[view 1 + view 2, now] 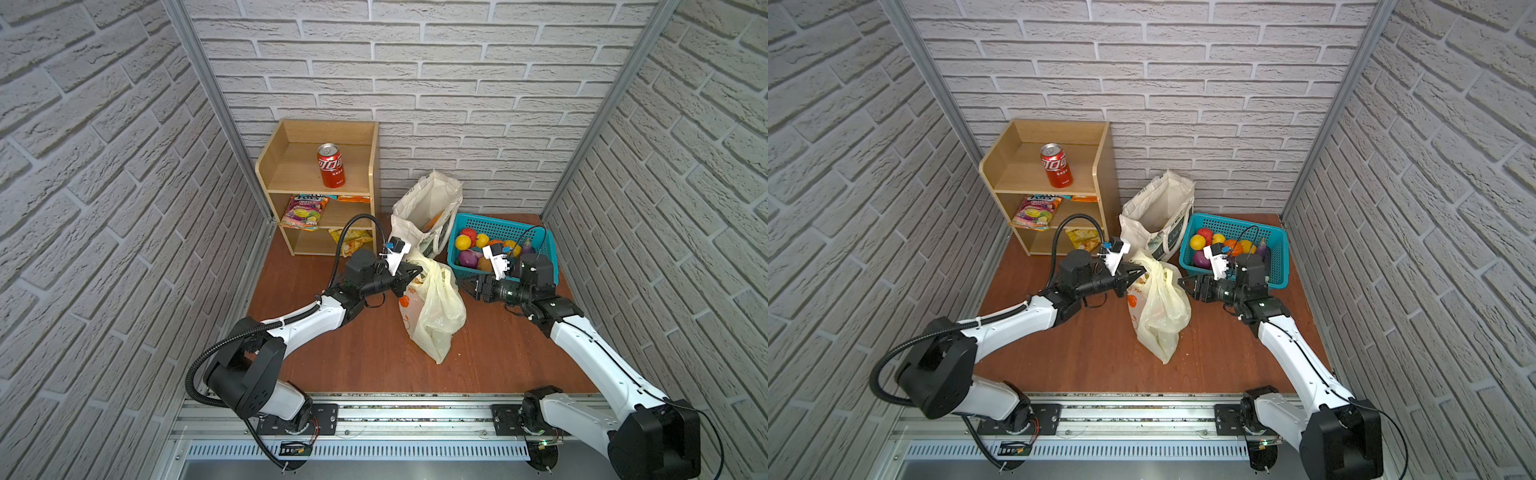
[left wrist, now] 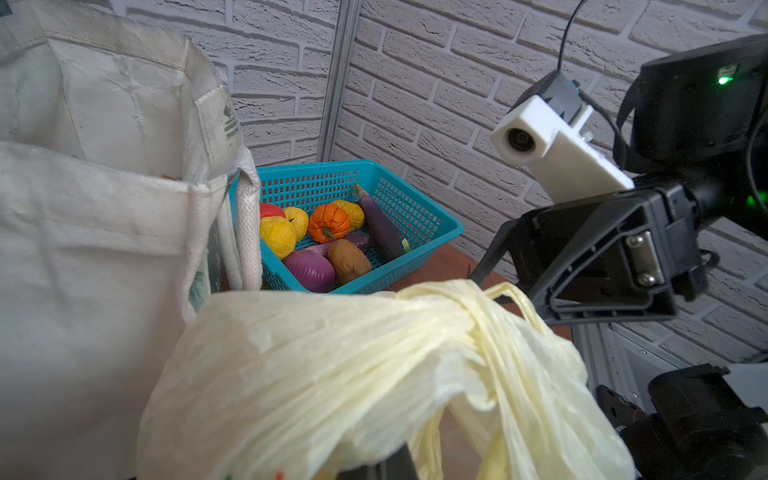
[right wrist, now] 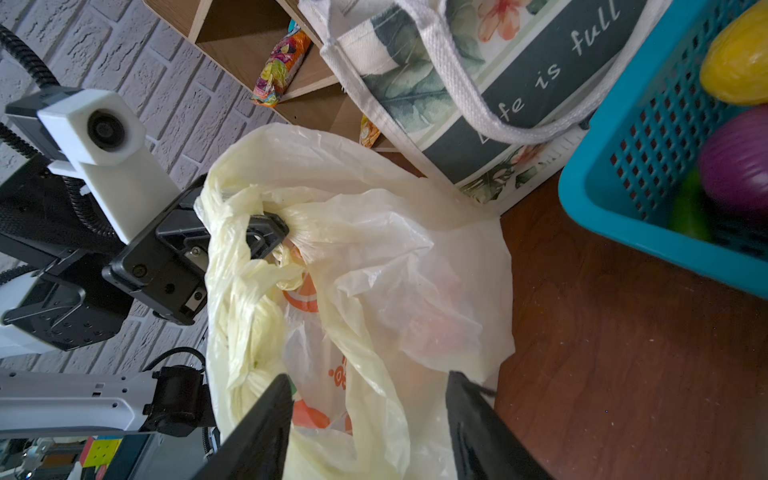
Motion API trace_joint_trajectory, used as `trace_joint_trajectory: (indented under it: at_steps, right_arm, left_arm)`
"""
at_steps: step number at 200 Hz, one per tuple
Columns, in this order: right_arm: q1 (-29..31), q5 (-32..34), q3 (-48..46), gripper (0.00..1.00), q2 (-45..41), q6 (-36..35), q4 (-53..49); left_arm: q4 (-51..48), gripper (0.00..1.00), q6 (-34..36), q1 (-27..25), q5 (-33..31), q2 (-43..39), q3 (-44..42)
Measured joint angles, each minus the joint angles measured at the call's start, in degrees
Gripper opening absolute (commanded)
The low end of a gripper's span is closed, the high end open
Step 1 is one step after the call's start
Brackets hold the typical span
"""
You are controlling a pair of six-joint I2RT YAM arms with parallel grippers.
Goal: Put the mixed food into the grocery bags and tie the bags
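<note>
The pale-yellow plastic bag [image 1: 436, 316] [image 1: 1158, 316] [image 3: 374, 257] stands in mid-floor, with orange shapes showing through its film. My left gripper [image 1: 415, 272] [image 1: 1140, 272] [image 3: 268, 232] is shut on the bag's twisted handle [image 2: 490, 316] at the top. My right gripper [image 1: 462, 286] [image 1: 1182, 284] [image 3: 368, 376] is open at the bag's right side, its fingers [image 3: 274, 399] just short of the film. The cream canvas tote [image 1: 419, 208] [image 1: 1154, 208] [image 2: 83, 249] [image 3: 519, 83] stands open behind it, with something orange inside.
A turquoise basket [image 1: 544, 245] [image 1: 1277, 249] of toy vegetables sits at the back right, next to the tote. A wooden shelf unit [image 1: 266, 166] at the back left holds a red cola can [image 1: 331, 165] and snack packets [image 1: 303, 212].
</note>
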Motion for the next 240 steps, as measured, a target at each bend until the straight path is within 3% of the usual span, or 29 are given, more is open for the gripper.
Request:
trace_joint_trajectory:
  at_steps: [130, 182, 203, 215, 240]
  right_arm:
    - [7.54, -1.25, 0.52, 0.61, 2.05, -0.44, -0.04]
    - [7.76, -0.04, 3.32, 0.48, 5.62, -0.48, 0.39]
    - [7.76, 0.2, 4.87, 0.29, 6.27, -1.03, 0.35]
    - [7.76, 0.33, 5.66, 0.07, 6.54, -1.44, 0.35]
    - [7.76, 0.55, 6.27, 0.06, 6.73, -1.88, 0.28]
  left_arm:
    - [-0.07, 0.0, 0.76, -1.07, -0.02, 1.09, 0.17]
    - [-0.09, 0.0, 0.94, -1.44, 0.04, 1.46, 0.39]
    - [-0.07, 0.0, 0.92, -1.57, 0.09, 1.75, 0.39]
    - [-0.04, 0.0, 0.92, -1.66, 0.11, 1.95, 0.39]
    - [-0.04, 0.0, 0.9, -1.7, 0.13, 2.05, 0.39]
